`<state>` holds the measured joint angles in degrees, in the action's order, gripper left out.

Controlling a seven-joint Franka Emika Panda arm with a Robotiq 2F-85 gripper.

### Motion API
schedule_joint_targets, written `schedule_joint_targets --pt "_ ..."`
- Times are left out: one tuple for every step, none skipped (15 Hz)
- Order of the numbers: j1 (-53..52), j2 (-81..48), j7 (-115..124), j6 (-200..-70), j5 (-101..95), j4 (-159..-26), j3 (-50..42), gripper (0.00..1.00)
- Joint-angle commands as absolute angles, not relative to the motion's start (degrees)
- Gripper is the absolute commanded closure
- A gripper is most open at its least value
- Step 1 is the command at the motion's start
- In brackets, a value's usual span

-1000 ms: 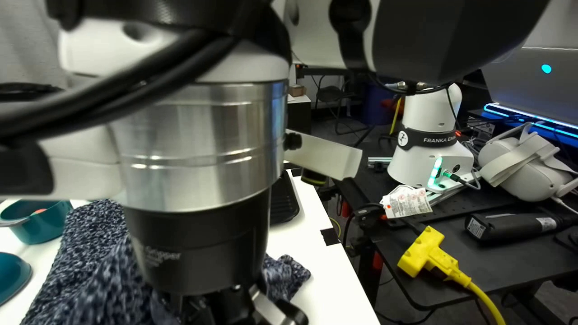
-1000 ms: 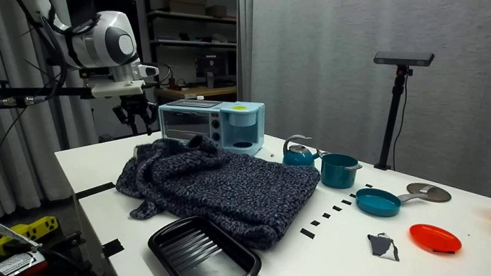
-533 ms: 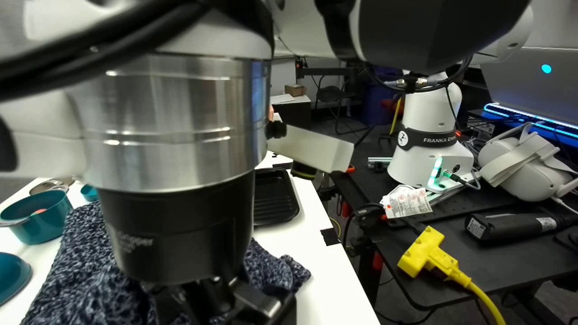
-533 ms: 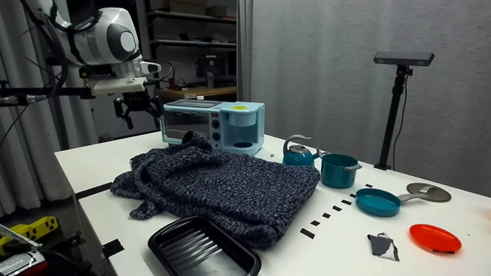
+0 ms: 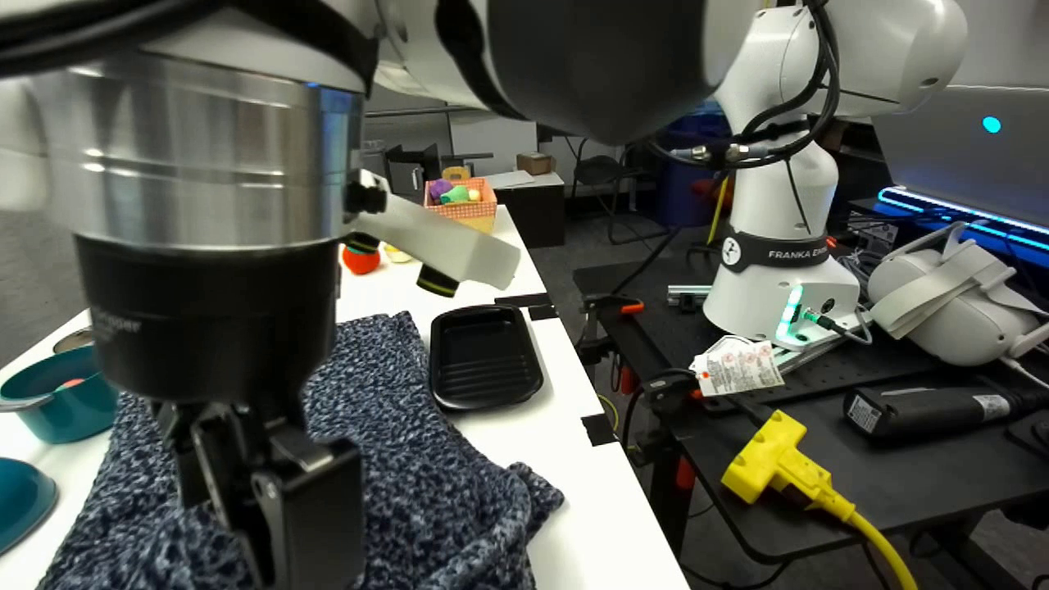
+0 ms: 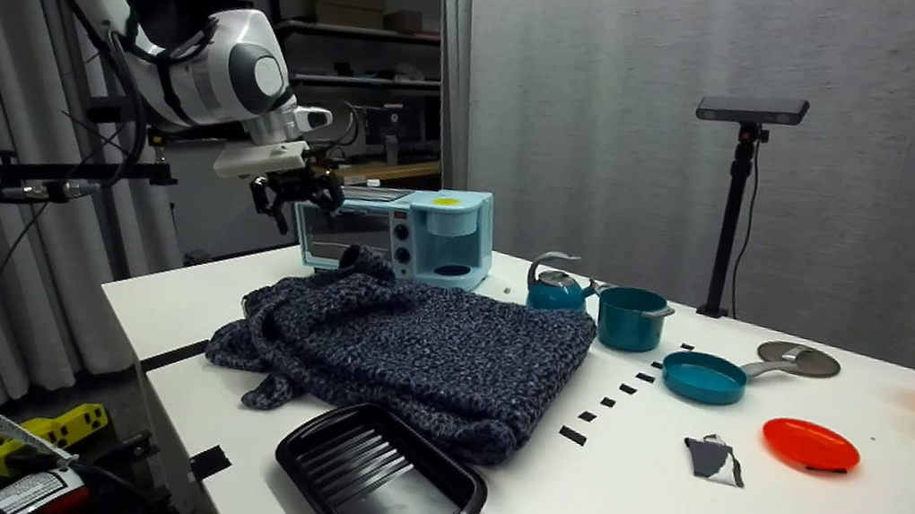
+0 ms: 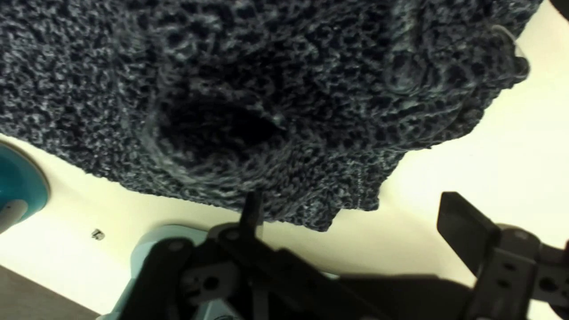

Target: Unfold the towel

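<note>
Two views crop the towel point(image 7: 306, 95), partly hidden behind the tool point(image 7: 351, 209).

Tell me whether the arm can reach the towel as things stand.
Likely yes: the open claw hangs near the rumpled end of the towel, with nothing visible between them in the wrist view. The blue oven stands close, though, and might crowd it.

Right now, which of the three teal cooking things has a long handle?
The shallow pan, whose grey handle reaches straight out; the kettle has an arched one, the pot short side ones.
</note>
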<state>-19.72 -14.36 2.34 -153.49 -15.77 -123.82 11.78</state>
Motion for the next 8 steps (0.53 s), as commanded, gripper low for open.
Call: schedule_joint_targets --pt "-16.96 -16.14 -0.69 -154.97 -16.81 -121.72 9.64 0.00" --pt "-16.76 -16.43 -0.67 -154.70 -17.19 -121.26 9.01 0.00" --pt "-16.45 -16.72 -0.98 -154.59 -17.66 -120.98 8.34 0.00" --pt "-16.22 -16.99 -1.03 -154.35 -18.00 -120.68 7.83 0.00" --pt "-16.06 -17.30 -0.96 -153.96 -18.19 -120.38 7.43 0.00" --pt "-15.86 -17.68 -1.01 -153.43 -17.87 -120.10 7.24 0.00" --pt "-15.82 -18.03 -0.79 -153.15 -17.73 -119.96 7.03 0.00" --pt "-15.77 -18.15 -0.63 -152.45 -17.29 -119.85 7.00 0.00"
